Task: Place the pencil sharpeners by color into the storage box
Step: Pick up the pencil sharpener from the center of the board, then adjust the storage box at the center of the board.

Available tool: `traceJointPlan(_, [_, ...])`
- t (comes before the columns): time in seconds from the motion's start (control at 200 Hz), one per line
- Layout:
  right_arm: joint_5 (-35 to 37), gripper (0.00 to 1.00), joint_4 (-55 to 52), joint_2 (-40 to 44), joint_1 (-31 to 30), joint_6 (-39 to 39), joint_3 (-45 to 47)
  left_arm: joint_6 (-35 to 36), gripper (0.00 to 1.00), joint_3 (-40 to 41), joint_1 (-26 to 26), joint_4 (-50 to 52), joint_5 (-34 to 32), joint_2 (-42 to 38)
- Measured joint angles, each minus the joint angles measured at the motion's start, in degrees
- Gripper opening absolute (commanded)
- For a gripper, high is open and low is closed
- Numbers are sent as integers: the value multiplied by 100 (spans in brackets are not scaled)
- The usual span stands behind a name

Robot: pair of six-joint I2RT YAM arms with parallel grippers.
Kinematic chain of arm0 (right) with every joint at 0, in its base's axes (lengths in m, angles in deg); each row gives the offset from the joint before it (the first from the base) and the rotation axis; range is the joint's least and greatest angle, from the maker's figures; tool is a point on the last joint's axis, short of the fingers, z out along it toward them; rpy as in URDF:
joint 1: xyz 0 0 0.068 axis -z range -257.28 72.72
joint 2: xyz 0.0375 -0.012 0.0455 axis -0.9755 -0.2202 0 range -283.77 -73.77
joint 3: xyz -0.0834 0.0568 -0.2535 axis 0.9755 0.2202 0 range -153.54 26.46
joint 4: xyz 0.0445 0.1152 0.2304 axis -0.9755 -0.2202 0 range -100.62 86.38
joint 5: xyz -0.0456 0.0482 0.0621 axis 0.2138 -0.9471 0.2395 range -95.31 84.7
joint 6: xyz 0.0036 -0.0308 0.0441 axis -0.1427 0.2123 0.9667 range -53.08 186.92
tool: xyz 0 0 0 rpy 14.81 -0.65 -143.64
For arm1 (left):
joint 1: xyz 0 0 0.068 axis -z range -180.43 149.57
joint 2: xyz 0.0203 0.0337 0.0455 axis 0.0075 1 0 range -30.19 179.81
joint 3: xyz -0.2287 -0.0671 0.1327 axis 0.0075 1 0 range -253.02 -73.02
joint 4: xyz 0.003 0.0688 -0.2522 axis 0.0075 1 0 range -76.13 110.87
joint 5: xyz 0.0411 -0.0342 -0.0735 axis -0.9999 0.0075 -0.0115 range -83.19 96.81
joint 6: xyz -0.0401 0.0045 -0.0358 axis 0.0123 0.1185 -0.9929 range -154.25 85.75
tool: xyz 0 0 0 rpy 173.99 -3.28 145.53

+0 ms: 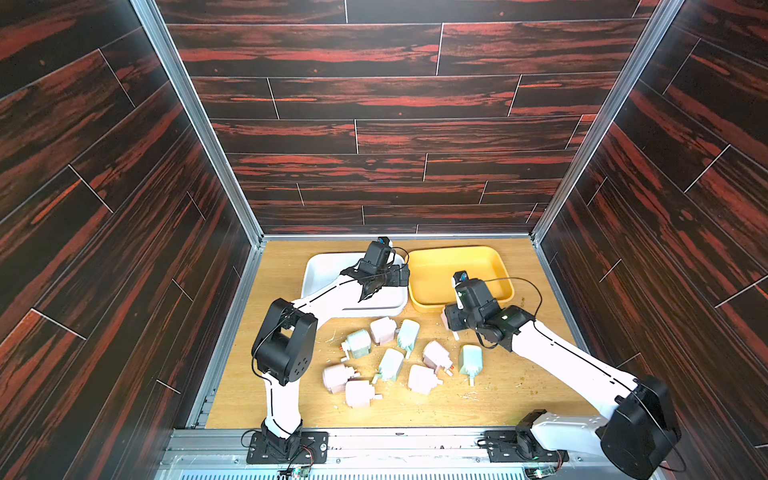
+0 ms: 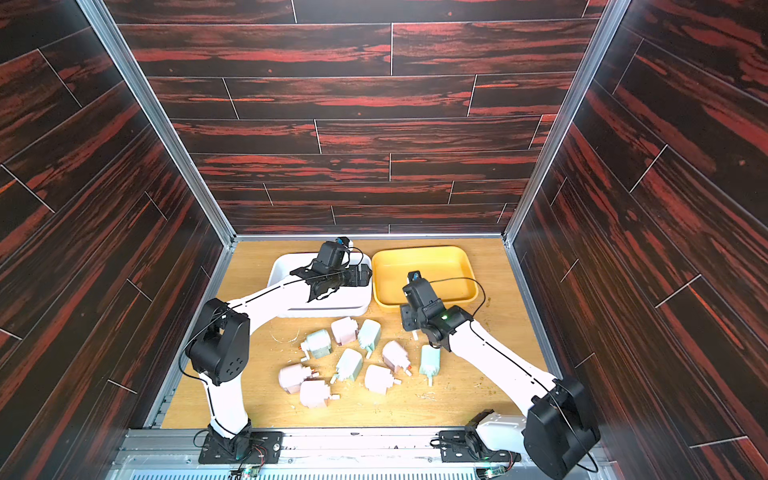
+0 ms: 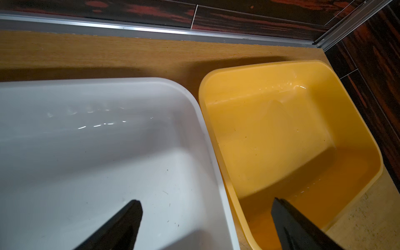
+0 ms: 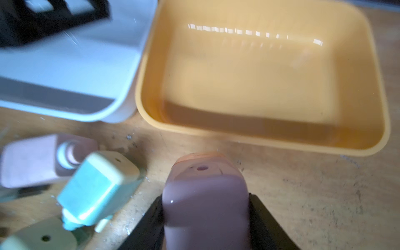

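Note:
Two empty storage boxes stand side by side at the back, one white (image 1: 316,270) (image 3: 86,151) and one yellow (image 1: 457,251) (image 4: 259,138). My right gripper (image 1: 449,323) (image 4: 205,216) is shut on a pink pencil sharpener (image 4: 205,194) just in front of the yellow box's near rim. My left gripper (image 1: 395,276) (image 3: 206,202) is open and holds nothing; it hangs over the seam between the two boxes. Several pink and green pencil sharpeners lie loose on the wooden table, among them a pink one (image 1: 382,330) and green ones (image 1: 408,334) (image 1: 470,359).
The dark wood-pattern walls and metal frame close in the table on three sides. A green sharpener (image 4: 97,190) and a pink one (image 4: 28,162) lie close beside the held one. Pencil shavings are scattered on the table around the pile.

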Motion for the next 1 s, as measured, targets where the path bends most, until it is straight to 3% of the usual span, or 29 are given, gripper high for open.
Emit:
traceJointPlan(0.165, [-247,0,450,-118,382,-271,-597,-59,100,-264,74,107,-90,332])
traceJointPlan(0.436, [-577,0,896,-1331,1290,-748,-1722,-175,100,-820,203,382,-476,951])
traceJointPlan(0.772, [-533,0,396,-2586,2105,-1239,-2900,-240,100,-1217,260,658,-975,1338])
traceJointPlan(0.997, [-455,0,162,-2966,2505,-1462,-3270,-225,100,-1864,260,887,-1349,1799])
